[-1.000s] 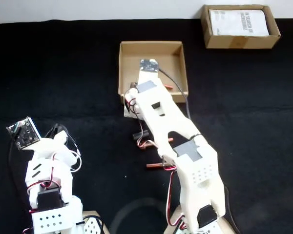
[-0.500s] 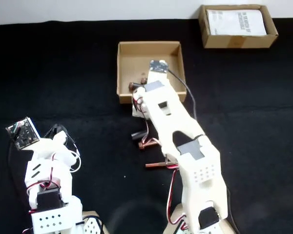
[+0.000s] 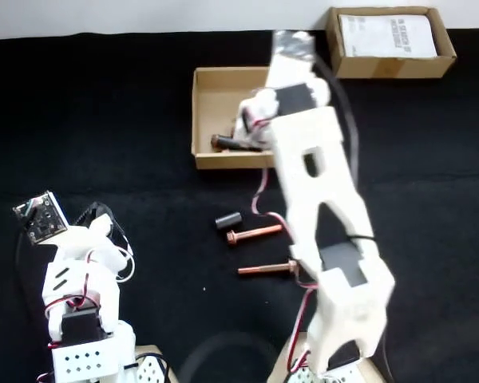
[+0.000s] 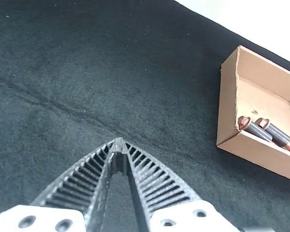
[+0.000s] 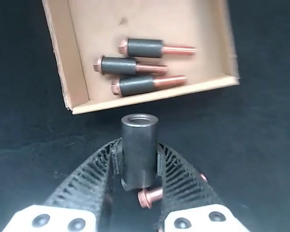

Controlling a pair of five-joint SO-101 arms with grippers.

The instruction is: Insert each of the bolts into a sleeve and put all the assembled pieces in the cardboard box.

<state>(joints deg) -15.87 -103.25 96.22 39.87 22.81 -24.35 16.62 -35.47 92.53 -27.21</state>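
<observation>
While right gripper point(image 5: 138, 143) clamps one dark sleeve point(image 5: 139, 162), box point(image 5: 63, 53) holds three sleeved copper bolts point(image 5: 128, 65); two bare bolts point(image 3: 255, 234), one loose sleeve point(image 3: 228, 219) on bench point(image 3: 104, 120); left gripper point(image 4: 118, 143) clenched.

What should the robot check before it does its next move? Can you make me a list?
1. Held sleeve gripped: ok, the right gripper has its fingers closed on it.
2. Bolts ready: ok, two loose bolts lie on the table.
3. Left gripper ready to grab a bolt: not ok, its fingers are shut with nothing in them.
4. Spare sleeve for the last bolt: ok, lying near the bolts.
5. Room in the cardboard box: ok, three assembled pieces lie by one wall.
6. Held sleeve's hole clear: ok, it is open and empty.
</observation>
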